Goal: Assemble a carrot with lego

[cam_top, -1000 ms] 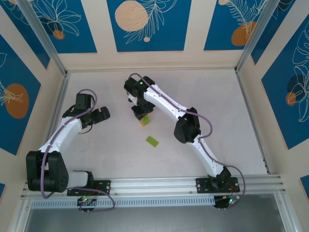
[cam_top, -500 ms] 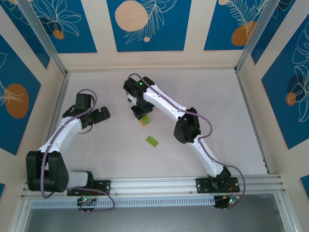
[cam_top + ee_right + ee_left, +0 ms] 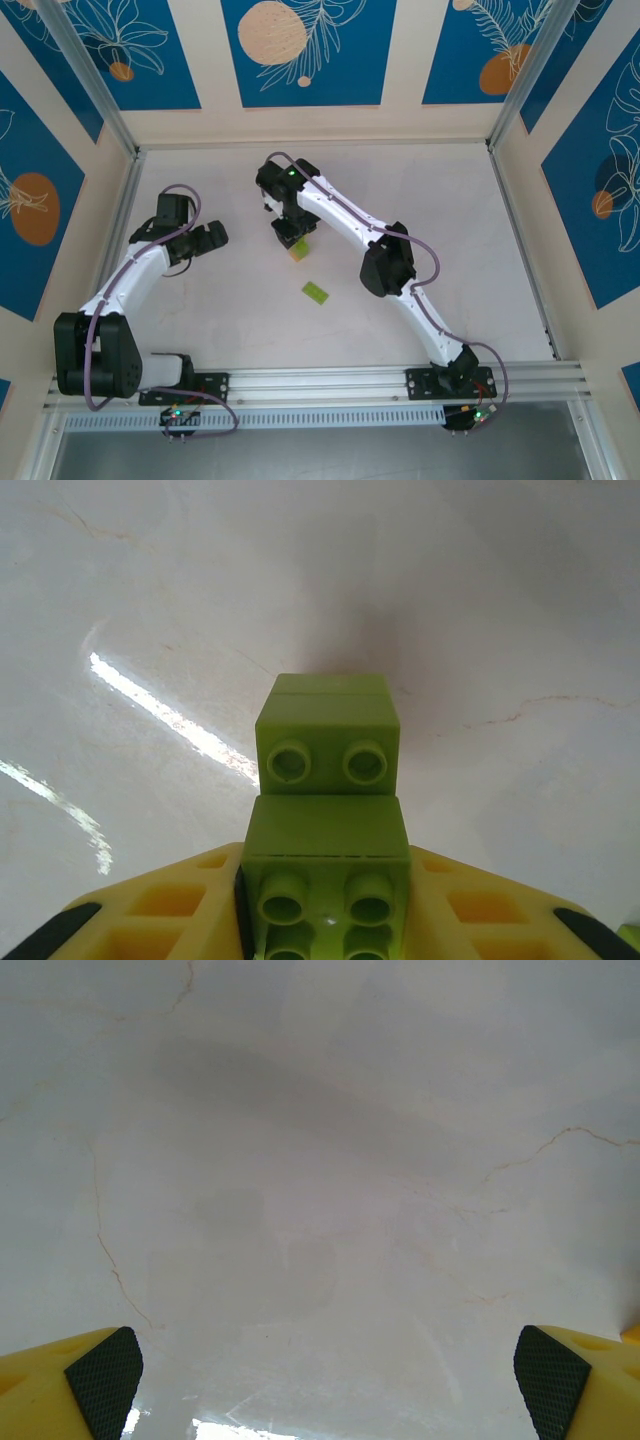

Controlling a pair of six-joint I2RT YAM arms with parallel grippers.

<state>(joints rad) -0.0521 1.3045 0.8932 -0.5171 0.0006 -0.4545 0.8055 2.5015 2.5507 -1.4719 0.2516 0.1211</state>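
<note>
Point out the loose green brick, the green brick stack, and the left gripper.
loose green brick (image 3: 316, 291), top view, centre of its top face.
green brick stack (image 3: 327, 825), right wrist view, smooth face of the nearer brick.
left gripper (image 3: 328, 1375), left wrist view, midway between its open fingertips.

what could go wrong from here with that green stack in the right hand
1. The right hand seems to grip only the nearer brick of the carrot. The farther brick juts past the grip and may snap off at the seam if pressed down.
2. The left hand is open and off to the side, so nothing braces the stack.
3. The loose green brick lies apart and the arm could knock it.
</note>
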